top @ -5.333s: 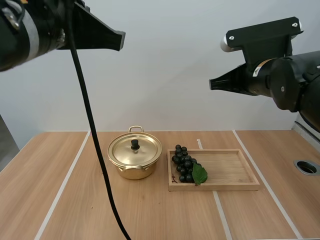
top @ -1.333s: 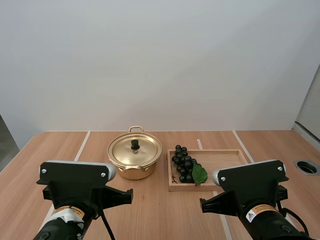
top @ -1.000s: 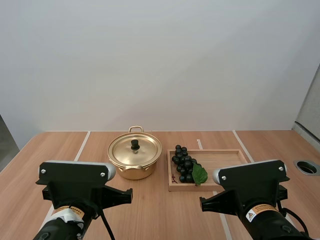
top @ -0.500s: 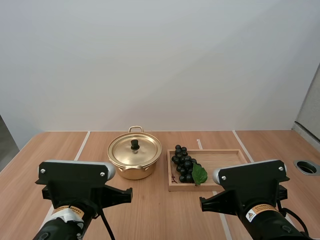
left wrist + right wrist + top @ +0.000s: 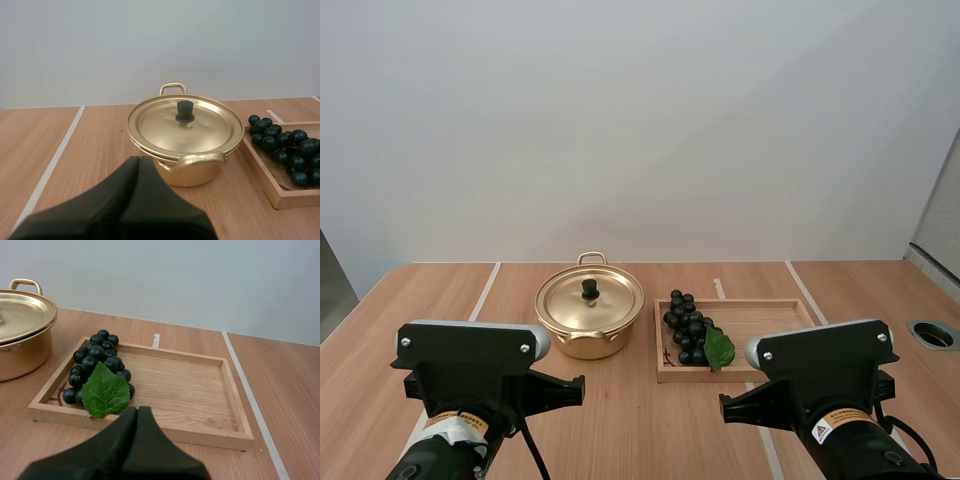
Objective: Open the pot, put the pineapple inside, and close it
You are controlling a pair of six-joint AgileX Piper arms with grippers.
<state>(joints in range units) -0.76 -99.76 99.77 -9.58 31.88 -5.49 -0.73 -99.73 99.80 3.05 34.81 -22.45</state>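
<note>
Hovering short of pot (image 5: 195, 176), left claw (image 5: 136, 160), right claw (image 5: 136, 411) closed on nothing.
Risk: small lid knob (image 5: 185, 111) slipping the pinch; tray (image 5: 200, 434) holds grapes (image 5: 95, 362).

The left arm (image 5: 470, 385) and right arm (image 5: 830, 395) were black, each with a screw-studded flat plate (image 5: 470, 345), a pale grey cap (image 5: 542, 342) at its three and nine o'clock end respectively, an orange-and-white label (image 5: 837, 426), and matte black fingers (image 5: 112, 200).
</note>
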